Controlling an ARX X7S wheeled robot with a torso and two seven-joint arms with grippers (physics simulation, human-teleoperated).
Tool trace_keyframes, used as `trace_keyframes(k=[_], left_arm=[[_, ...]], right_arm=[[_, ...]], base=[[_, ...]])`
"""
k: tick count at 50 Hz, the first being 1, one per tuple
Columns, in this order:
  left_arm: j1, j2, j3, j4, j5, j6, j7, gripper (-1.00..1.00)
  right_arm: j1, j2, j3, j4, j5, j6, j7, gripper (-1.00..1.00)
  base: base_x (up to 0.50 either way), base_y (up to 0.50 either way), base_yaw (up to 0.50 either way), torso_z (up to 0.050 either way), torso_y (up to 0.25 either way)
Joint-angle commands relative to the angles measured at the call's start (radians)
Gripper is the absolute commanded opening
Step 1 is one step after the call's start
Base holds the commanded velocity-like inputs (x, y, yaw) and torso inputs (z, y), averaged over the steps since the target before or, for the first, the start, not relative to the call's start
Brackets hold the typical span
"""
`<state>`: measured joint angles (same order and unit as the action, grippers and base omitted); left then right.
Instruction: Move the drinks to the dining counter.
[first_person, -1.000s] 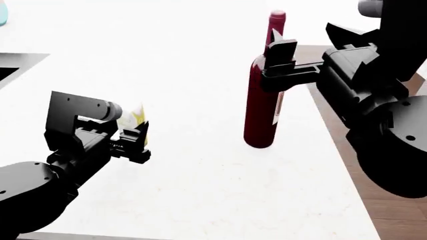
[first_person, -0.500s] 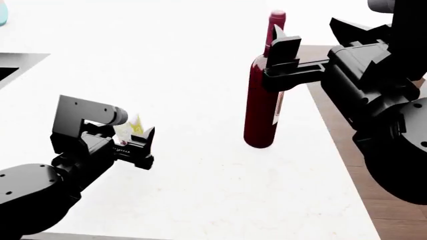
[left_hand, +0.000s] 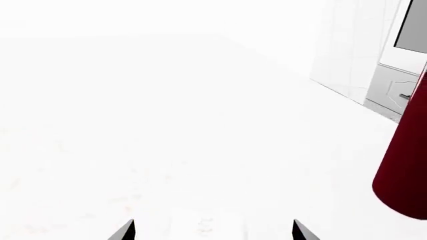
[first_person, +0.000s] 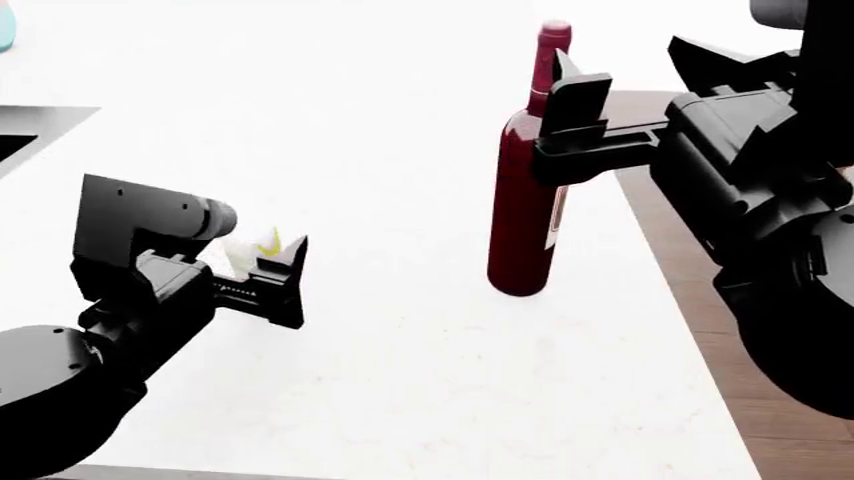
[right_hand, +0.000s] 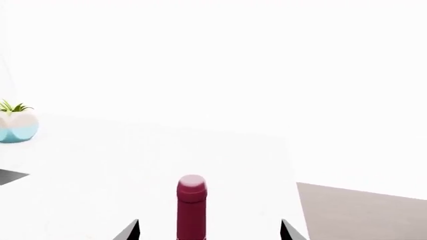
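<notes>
White dining counter (first_person: 400, 380): wine bottle (first_person: 523, 200) upright between right jaws.

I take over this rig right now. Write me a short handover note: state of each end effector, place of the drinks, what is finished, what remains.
Left end effector: around the small white carton with yellow-green print; open, not gripping it.
Right end effector: open, jaws either side of the neck of the tall dark-red wine bottle, no clear contact.
Bottle: upright on the bright-white countertop, near its right edge.
Done: bottle and carton appear delivered.
Left: retract both arms. Third drink not in view; check for it.
</notes>
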<state>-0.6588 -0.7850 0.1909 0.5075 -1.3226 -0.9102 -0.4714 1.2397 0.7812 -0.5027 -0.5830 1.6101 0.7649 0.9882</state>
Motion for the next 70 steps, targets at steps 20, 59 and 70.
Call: trace_keyframes(k=[20,59,70], left_arm=[[-0.049,-0.139,-0.192,0.311,-0.302,0.059,-0.227,1.0],[-0.059,-0.122,-0.198,0.324,-0.291,0.084,-0.231,1.0],[-0.029,-0.125,-0.208,0.327,-0.28,0.09,-0.22,1.0]], right_arm=[[0.092,0.039,0.025,-0.103,0.121,0.0,0.24,1.0],[-0.016,0.076,0.066,-0.158,0.008,-0.052,0.177,1.0],[0.012,0.075,0.036,-0.153,-0.002,-0.009,0.203,1.0]], base=[[0.0,0.0,0.0,0.0,0.0],[0.35,0.01,0.0,0.0,0.0],[0.5,-0.13,0.0,0.0,0.0]])
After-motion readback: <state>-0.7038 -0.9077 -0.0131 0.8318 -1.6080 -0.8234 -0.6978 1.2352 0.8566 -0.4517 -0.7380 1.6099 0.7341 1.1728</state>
